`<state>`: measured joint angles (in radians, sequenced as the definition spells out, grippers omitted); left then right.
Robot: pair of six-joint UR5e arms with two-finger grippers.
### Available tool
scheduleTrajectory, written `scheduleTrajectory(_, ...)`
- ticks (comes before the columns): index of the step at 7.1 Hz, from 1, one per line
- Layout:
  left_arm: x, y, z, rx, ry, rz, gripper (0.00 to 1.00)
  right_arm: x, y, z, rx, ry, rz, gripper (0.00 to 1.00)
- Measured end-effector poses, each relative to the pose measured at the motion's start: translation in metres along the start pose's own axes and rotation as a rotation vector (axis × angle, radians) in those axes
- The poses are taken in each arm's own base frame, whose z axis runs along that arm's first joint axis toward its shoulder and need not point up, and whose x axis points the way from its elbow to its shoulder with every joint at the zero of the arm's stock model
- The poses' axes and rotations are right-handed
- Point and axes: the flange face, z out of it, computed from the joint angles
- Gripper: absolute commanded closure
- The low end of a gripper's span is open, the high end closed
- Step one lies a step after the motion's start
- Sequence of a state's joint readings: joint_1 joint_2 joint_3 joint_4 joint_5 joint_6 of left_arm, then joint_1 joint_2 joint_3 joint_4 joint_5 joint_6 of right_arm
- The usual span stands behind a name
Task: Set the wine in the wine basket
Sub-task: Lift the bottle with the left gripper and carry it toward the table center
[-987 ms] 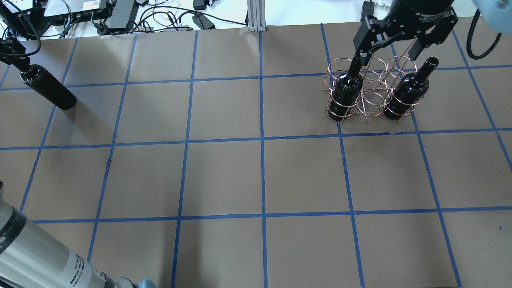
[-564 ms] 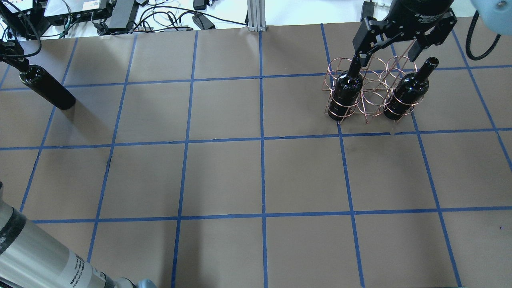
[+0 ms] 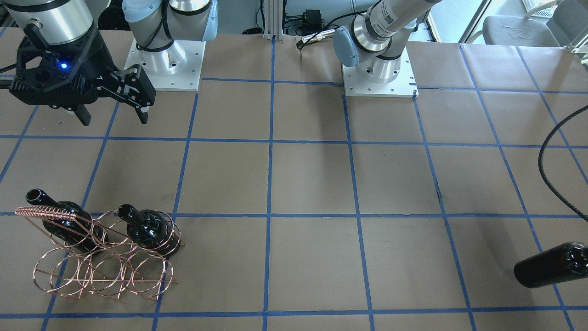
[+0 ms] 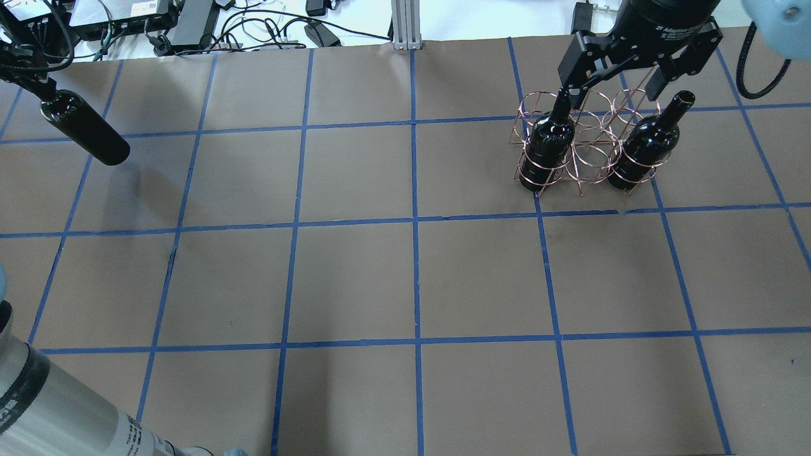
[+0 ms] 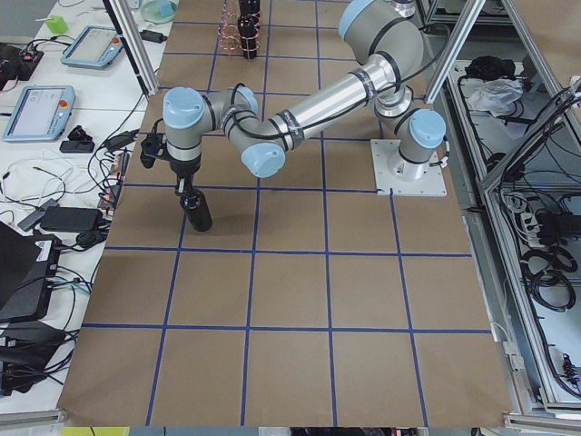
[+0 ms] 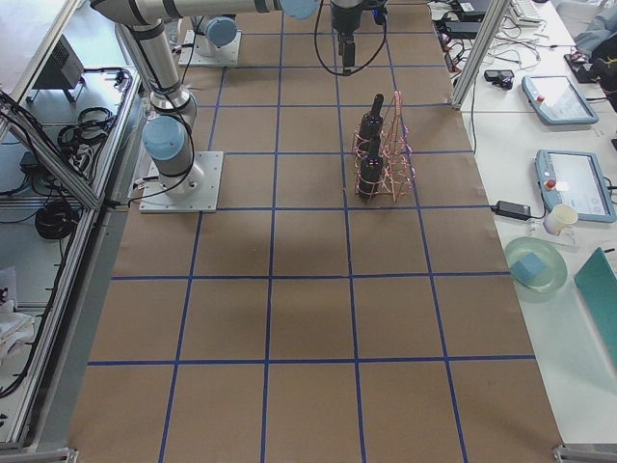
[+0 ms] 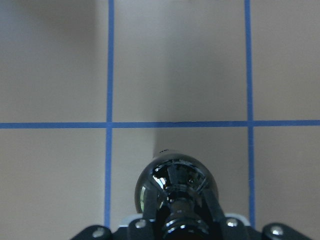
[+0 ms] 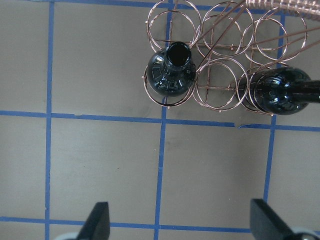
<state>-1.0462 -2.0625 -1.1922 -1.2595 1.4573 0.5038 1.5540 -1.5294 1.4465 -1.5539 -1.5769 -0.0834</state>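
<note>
My left gripper (image 7: 176,222) is shut on the neck of a black wine bottle (image 7: 175,187) and holds it upright above the table at the far left (image 4: 85,130). It also shows in the exterior left view (image 5: 197,211) and at the right edge of the front view (image 3: 551,265). The copper wire wine basket (image 4: 589,149) stands at the far right and holds two other black bottles (image 4: 550,149) (image 4: 643,149) in its near end rings. My right gripper (image 4: 624,69) is open and empty, high above the basket (image 8: 220,90).
The near middle ring of the basket (image 8: 216,82) and its far row hold nothing. The coiled wire handle (image 3: 48,212) rises over the basket. Cables and boxes (image 4: 190,25) lie beyond the table's far edge. Blue tape lines grid the brown table (image 4: 412,278).
My left gripper has lifted its bottle and carried it slightly to the right; the bottle's shadow has moved away from it. My right gripper has hardly moved.
</note>
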Motion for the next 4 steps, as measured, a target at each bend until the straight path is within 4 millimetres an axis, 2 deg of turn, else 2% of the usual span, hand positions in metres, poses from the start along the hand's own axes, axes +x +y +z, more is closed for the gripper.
scheduleTrajectory(2, 0.092, 0.003, -0.020, -0.025, -0.005, -0.051, 1.00, 0.000, 0.000, 0.000, 0.000, 0.000, 0.000, 0.00)
scheduleTrajectory(4, 0.178, 0.022, -0.033, -0.038, 0.006, -0.130, 1.00, 0.000, 0.000, 0.000, 0.000, 0.000, 0.001, 0.00)
